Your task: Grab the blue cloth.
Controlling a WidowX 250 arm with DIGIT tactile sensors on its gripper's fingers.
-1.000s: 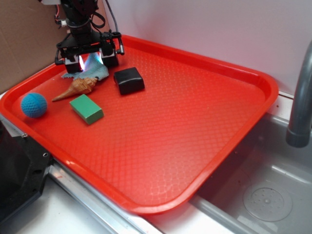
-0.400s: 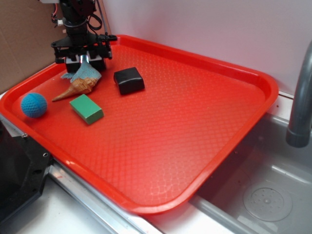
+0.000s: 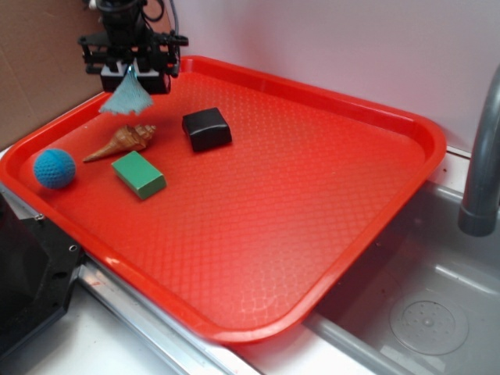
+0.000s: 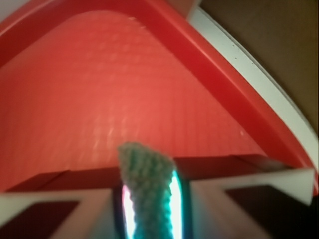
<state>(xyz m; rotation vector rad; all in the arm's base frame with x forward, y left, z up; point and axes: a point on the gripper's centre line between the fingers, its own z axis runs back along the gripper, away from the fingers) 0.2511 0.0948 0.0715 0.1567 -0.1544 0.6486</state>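
The blue cloth (image 3: 126, 98), pale aqua and fuzzy, hangs in the air above the back left corner of the red tray (image 3: 375, 117). My gripper (image 3: 129, 72) is shut on its top edge, and the cloth dangles free of the tray floor. In the wrist view the cloth (image 4: 147, 179) is pinched between the two fingers, sticking out past them over the tray's corner (image 4: 164, 30).
On the tray lie a brown spiral seashell (image 3: 123, 141), a green block (image 3: 138, 174), a black block (image 3: 207, 129) and a darker blue knitted ball (image 3: 54, 169). A sink basin (image 3: 426, 312) and a grey faucet (image 3: 483, 164) are at right. Cardboard (image 3: 39, 62) stands behind at left.
My gripper closed on the cloth and rose, lifting it off the tray and away from the seashell. It also shifted slightly left and back.
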